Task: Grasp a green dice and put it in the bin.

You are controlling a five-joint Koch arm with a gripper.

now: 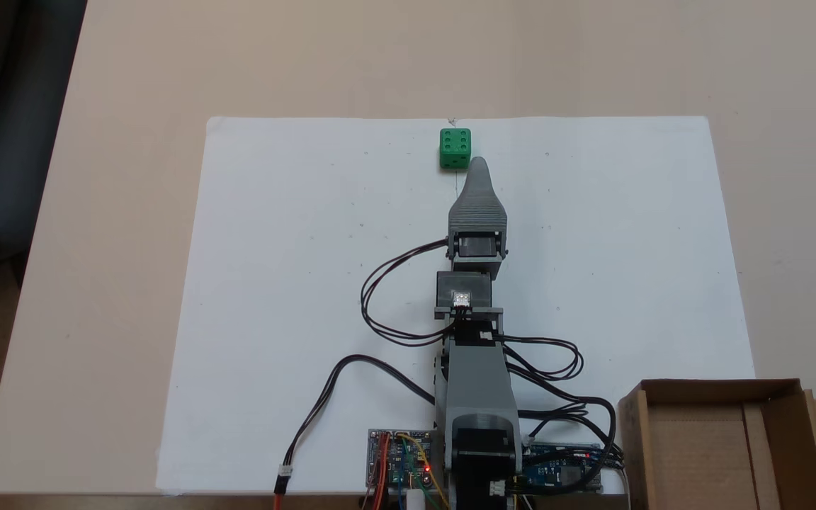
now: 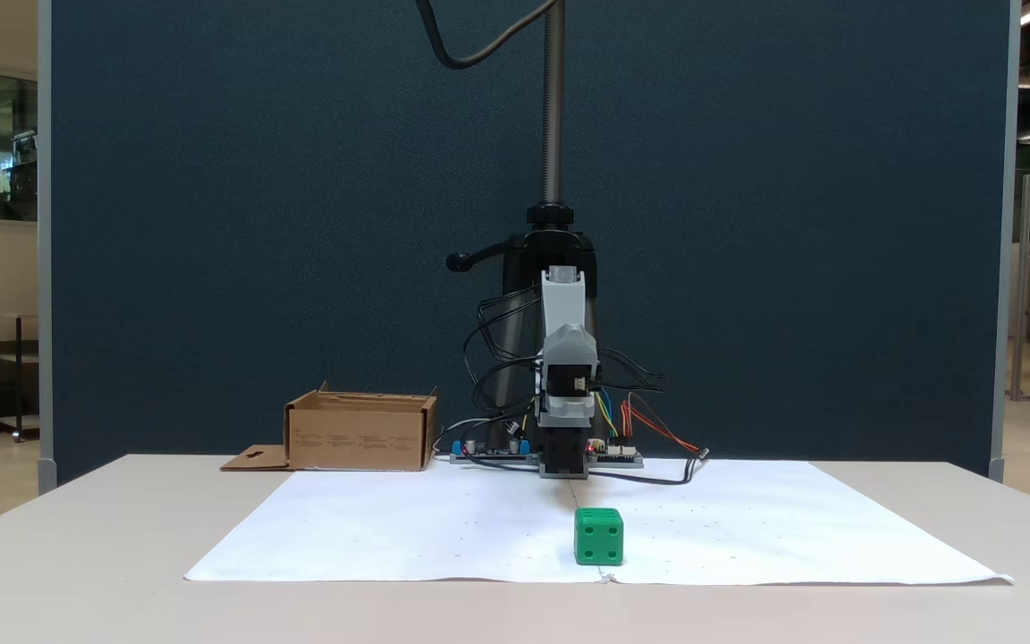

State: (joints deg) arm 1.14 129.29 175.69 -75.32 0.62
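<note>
One green dice [image 1: 455, 148] sits on white paper [image 1: 295, 283], bin [image 1: 776, 418] well apart.

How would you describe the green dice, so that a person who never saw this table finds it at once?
Start from the white paper sheet that covers the middle of the table. In the top-down fixed view, follow the arm to the gripper; just beyond its tip, near the sheet's far edge, sits the green dice. It is the one bright green cube, with six pips on top.

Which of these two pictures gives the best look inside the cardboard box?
The fixed view from above: the bin shows its open top and bare cardboard floor. The fixed view from the front shows only the bin's outer side wall and flap.
</note>
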